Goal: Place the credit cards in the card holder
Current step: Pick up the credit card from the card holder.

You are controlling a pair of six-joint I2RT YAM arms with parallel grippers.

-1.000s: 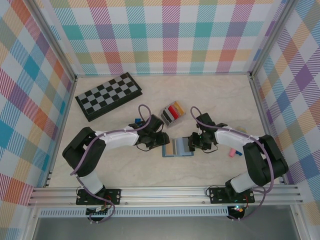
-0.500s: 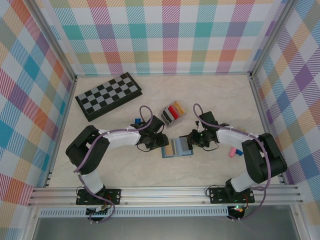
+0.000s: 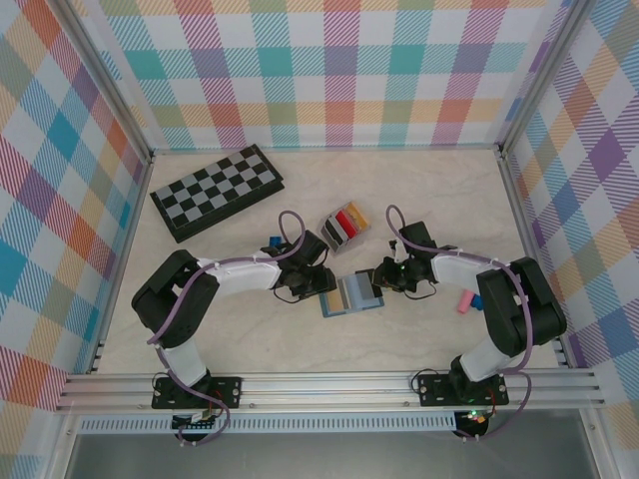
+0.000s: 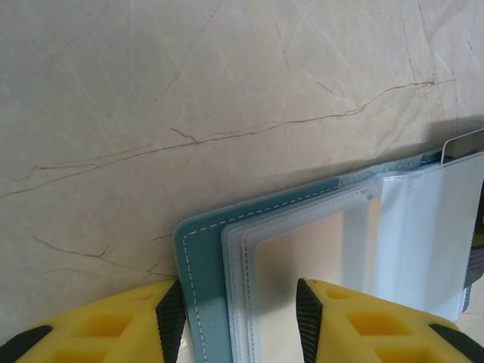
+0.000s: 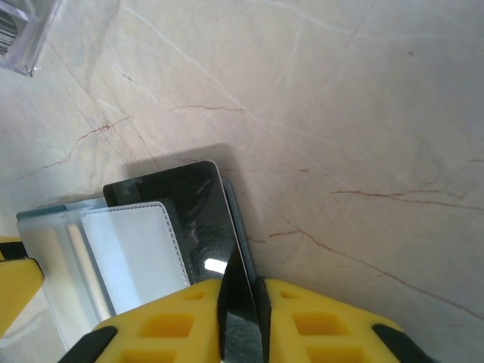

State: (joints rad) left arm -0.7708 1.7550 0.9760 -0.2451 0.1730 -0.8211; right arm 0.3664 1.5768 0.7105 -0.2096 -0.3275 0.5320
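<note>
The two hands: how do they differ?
The left hand is open over a blue wallet; the right hand is pinched on a black card. Clear sleeves lie within the left hand; only the card's edge within the right hand. Both have yellow fingers with black pads.

Bright, even overhead light gives you a sharp top view, with soft shadows on the table (image 3: 429,190). Up close, a white glint marks the black card (image 5: 189,219), the wallet (image 4: 200,302) sleeves shine, and the left gripper (image 4: 239,310) and right gripper (image 5: 240,299) look slightly soft.
</note>
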